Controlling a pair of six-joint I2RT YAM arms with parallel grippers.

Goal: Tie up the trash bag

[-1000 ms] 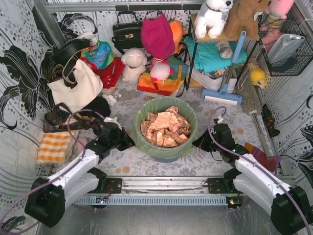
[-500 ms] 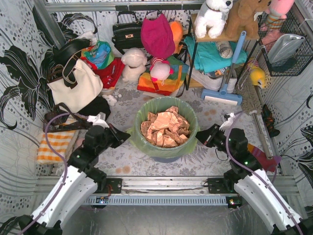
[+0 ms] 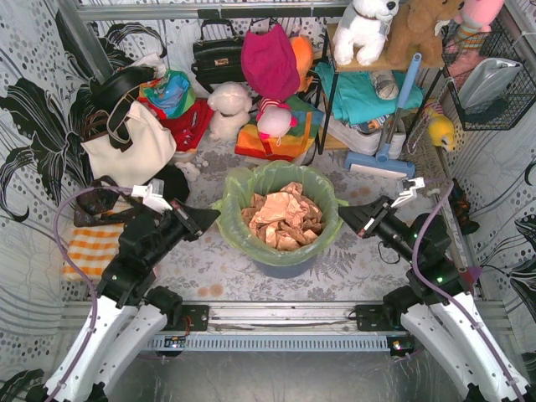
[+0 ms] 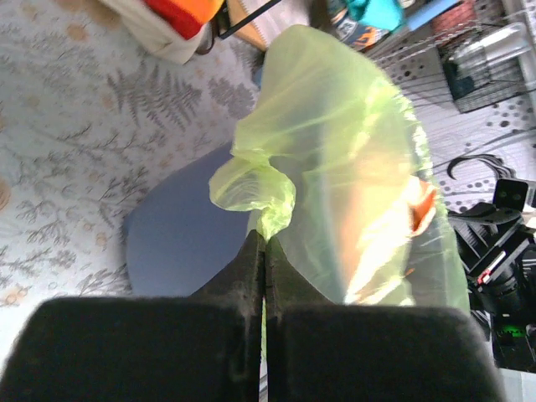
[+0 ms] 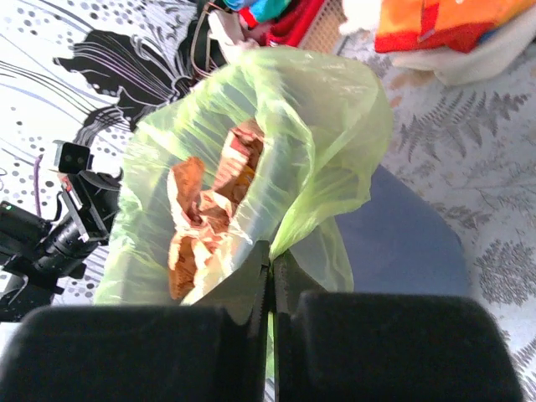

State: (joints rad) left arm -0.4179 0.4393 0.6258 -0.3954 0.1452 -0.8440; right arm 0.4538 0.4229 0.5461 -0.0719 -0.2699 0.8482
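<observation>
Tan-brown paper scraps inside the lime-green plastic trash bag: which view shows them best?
Top external: it looks straight down into the open lime-green plastic trash bag, so the whole pile of tan-brown paper scraps shows. Right wrist catches part of it through the film; left wrist only an orange blur.

A: Count entry, overhead view. Bags?
B: One lime-green trash bag (image 3: 237,228), in one blue-grey bin (image 3: 285,265). One cream tote bag (image 3: 134,149) at left. One black handbag (image 3: 216,59) at top centre.

A: Arms?
B: Two, each with one gripper: left gripper (image 3: 213,215) and right gripper (image 3: 343,217).

A: Plush toys?
B: Three at upper right: white plush dog (image 3: 365,29), brown teddy bear (image 3: 420,29) and pink plush (image 3: 481,12), which is cropped. One white plush bear (image 3: 228,109) under the handbag. Four certain; the pile beside it is too tangled to count.

A: Remainder?
B: One blue-handled mop (image 3: 394,117). One wire basket (image 3: 494,96). One orange-checked cloth (image 3: 92,249) at lower left.
</observation>
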